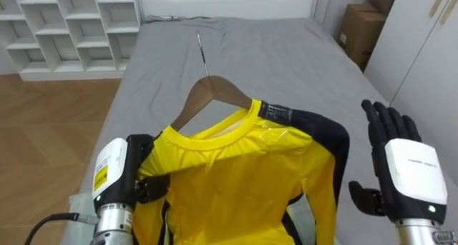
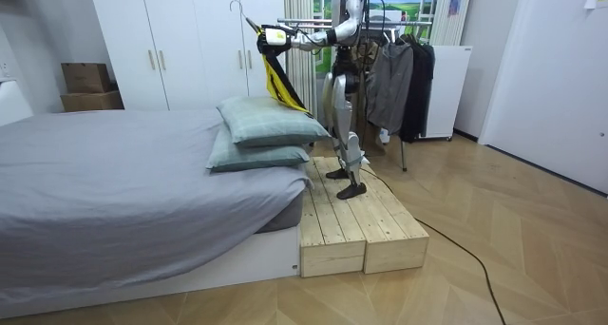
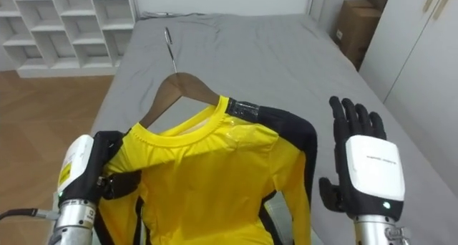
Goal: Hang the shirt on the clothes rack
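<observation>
The grey bed [image 1: 286, 59] spreads under the eye views from the centre up to 12 o'clock. In the room view it lies at 9 o'clock with a white wardrobe [image 2: 180, 40] behind it. The robot stands on a low wooden platform [image 2: 351, 225] set against the bed's end, beside two stacked green-grey pillows [image 2: 271, 125]. Behind the robot, at 1 o'clock in the room view, a clothes rack [image 2: 404, 73] carries dark garments. In the eye views a white cubby shelf [image 1: 71, 23] stands at 10 o'clock on the wooden floor [image 1: 50, 123], and a cardboard box [image 1: 361, 30] sits at 1 o'clock.

The yellow shirt [image 1: 236, 180], with black-striped yellow sleeves and a black shoulder panel, is held in the air over the bed at 6 o'clock. It hangs on a wooden hanger [image 1: 215, 91] whose metal hook [image 1: 202, 51] points toward 12 o'clock.

The left hand [image 1: 132, 170], at 8 o'clock, has its dark fingers curled round the shirt's shoulder at the hanger's end, gripping the cloth. The right hand [image 1: 397, 155], at 4 o'clock, is spread flat with straight fingers pointing up; it holds nothing and is apart from the sleeve.
</observation>
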`<state>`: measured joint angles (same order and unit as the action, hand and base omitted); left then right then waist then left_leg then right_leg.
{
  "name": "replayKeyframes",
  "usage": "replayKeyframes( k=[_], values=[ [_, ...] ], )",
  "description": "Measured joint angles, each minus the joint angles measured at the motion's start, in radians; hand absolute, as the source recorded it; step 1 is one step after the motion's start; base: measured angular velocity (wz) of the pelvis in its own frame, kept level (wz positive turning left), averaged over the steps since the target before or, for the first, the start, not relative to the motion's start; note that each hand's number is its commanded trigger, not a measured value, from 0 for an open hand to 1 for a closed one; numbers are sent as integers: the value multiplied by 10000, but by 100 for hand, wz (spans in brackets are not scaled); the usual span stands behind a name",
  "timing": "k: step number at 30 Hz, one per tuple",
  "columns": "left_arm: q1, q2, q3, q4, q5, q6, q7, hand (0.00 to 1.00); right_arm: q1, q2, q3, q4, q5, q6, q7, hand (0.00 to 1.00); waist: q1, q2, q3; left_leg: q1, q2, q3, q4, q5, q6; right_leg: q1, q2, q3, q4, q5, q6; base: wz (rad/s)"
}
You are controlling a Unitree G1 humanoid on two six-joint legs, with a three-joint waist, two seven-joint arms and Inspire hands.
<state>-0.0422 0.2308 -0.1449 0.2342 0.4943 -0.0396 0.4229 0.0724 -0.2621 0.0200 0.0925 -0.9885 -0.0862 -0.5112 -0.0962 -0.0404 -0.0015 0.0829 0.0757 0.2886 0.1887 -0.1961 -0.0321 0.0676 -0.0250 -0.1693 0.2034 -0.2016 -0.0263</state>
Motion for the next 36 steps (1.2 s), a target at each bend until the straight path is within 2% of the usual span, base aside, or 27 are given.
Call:
replayKeyframes(
  k=[8,15,23,27,31,32,33,34,35,36],
  values=[
    [-5,0,0,0,20,-16,7,100,-308,-122,2,-415,-216,-112,-243,0,167,-74,42,-29,0,2,-24,0,0,-95,25,151,-5,3,2,-5],
    [-6,9,1,-4,6,-19,8,100,-726,-177,86,-431,-211,-63,-345,0,224,-79,46,-53,-5,3,-130,-1,-1,-176,50,212,-18,10,8,-1],
    [-137,10,-16,-72,-2,-17,-4,100,-1671,-244,816,-447,-257,54,-244,0,281,-80,45,-9,3,-13,-206,-1,-1,-173,88,287,-97,10,7,-2],
    [-153,41,-68,-349,231,-14,9,100,-1793,-247,892,-446,-255,124,14,0,408,-73,47,4,3,-105,-241,0,-1,-156,114,321,-163,23,2,-1],
    [-194,71,-155,-375,488,-13,44,100,-1793,-250,1146,-441,-328,136,13,0,497,-65,52,1,10,-497,-243,0,-1,-146,146,290,-158,23,2,-1],
    [-195,67,-176,-375,489,-13,44,100,-1794,-250,1219,-428,-361,134,16,0,491,-29,81,61,46,-660,-264,4,2,-200,177,252,28,22,2,-5],
    [-197,49,-208,-375,491,-11,45,100,-1798,-254,1228,-418,-363,132,18,0,501,61,158,172,150,-960,-329,12,4,-421,233,180,426,7,-2,-30],
    [-195,51,-246,-391,516,-11,62,100,-1790,-164,1246,-395,-316,112,22,0,649,191,243,307,444,-1812,-434,12,-17,-1057,472,290,1001,-121,-117,-69],
    [-195,230,-102,-463,564,-10,119,100,-1885,-69,1389,-420,-292,84,25,0,850,-3,189,199,435,-2034,-354,-58,-129,-1432,483,387,-65,497,-363,-64],
    [-188,228,-15,-455,568,28,119,100,-1916,-117,1503,-430,-293,90,25,0,733,103,190,67,562,-2105,-279,-201,-299,-1358,549,193,-25,607,-368,-20]
  ],
)
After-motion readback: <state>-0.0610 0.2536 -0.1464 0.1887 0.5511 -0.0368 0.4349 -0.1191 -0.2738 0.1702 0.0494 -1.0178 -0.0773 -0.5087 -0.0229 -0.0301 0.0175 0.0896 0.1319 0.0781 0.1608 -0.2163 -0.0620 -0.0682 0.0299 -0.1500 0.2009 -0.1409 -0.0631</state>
